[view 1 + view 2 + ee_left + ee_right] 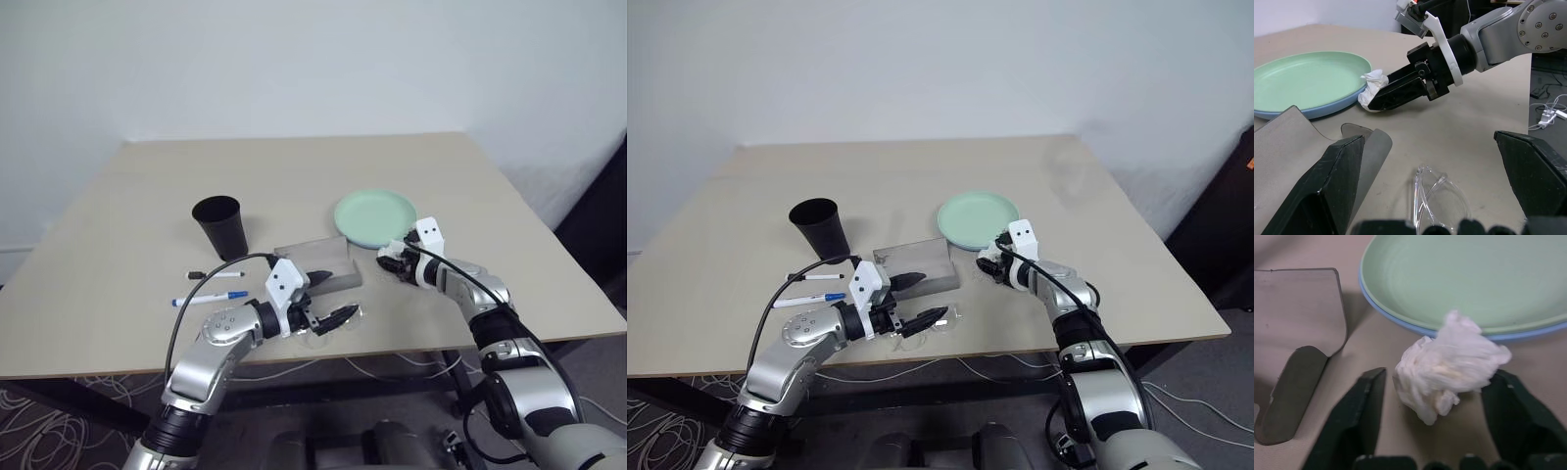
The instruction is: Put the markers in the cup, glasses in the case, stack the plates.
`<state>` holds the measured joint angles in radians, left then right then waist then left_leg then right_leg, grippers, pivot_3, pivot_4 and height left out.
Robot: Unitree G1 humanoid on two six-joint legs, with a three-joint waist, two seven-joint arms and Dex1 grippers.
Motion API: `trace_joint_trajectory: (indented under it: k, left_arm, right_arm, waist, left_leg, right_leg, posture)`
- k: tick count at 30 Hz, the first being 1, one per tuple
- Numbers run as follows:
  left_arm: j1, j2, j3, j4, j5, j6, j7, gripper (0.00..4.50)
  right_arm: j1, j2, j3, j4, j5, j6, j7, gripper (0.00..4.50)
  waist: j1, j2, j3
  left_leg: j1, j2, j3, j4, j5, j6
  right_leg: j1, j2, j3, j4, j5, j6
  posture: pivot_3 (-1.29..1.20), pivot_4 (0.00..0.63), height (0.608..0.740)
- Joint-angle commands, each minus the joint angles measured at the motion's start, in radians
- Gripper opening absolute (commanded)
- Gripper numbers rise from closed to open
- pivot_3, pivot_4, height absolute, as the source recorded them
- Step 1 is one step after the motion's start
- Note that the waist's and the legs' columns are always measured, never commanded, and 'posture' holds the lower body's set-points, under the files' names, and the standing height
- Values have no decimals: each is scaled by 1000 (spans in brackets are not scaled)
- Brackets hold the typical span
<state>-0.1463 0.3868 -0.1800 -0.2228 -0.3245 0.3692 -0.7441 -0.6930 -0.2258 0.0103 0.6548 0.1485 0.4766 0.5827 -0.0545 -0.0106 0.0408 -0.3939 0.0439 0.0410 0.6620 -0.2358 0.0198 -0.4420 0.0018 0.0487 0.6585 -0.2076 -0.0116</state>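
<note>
The mint green plate [375, 217] lies on top of the light blue plate [1396, 319] at the table's middle right. Just left of them lies the grey case [318, 262], open. The clear glasses [1440, 196] lie on the table near the front edge, just below my left gripper [328, 299], which stands wide open over them. The black cup [217, 223] stands upright at the left. In front of it lie the black-capped marker [216, 274] and the blue-capped marker [211, 299]. My right gripper [1439, 376] is open, its fingers flanking a crumpled white tissue [1449, 364] beside the plates.
The table's front edge [411, 343] runs beneath both arms. A black cable [211, 279] loops from my left wrist over the markers. Bare tabletop stretches behind the cup and plates toward the wall.
</note>
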Motion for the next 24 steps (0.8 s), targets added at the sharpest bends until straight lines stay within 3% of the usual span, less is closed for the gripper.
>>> trace_joint_trajectory:
  k: [1,6,10,18,24]
  left_arm:
    - [-11,5,5,-36,7,-15,2,4500]
    - [-11,6,3,-37,7,-15,4,4500]
    - [-9,7,1,-40,7,-13,3,4500]
    - [-7,12,2,-45,5,-11,4,4500]
    - [-20,14,2,-33,4,-12,-3,4500]
  right_arm:
    - [-7,2,-11,-48,14,-13,6,1616]
    - [-3,2,-12,-51,14,-11,9,25]
    - [6,0,-8,-68,11,-1,1,25]
    - [68,-35,18,-283,71,39,153,25]
    - [-103,-30,-32,-162,47,-46,74,25]
  waist:
    - [0,0,0]
    - [0,0,0]
    - [0,0,0]
    - [0,0,0]
    - [0,0,0]
  left_leg:
    - [0,0,0,0,0,0]
    - [0,0,0,0,0,0]
    - [0,0,0,0,0,0]
    - [0,0,0,0,0,0]
    - [0,0,0,0,0,0]
  right_leg:
    - [0,0,0,0,0,0]
    - [0,0,0,0,0,0]
    - [0,0,0,0,0,0]
    - [0,0,0,0,0,0]
    - [-1,0,0,1,0,0]
  posture:
    - [0,0,740]
    - [0,0,740]
    - [0,0,740]
    - [0,0,740]
    - [0,0,740]
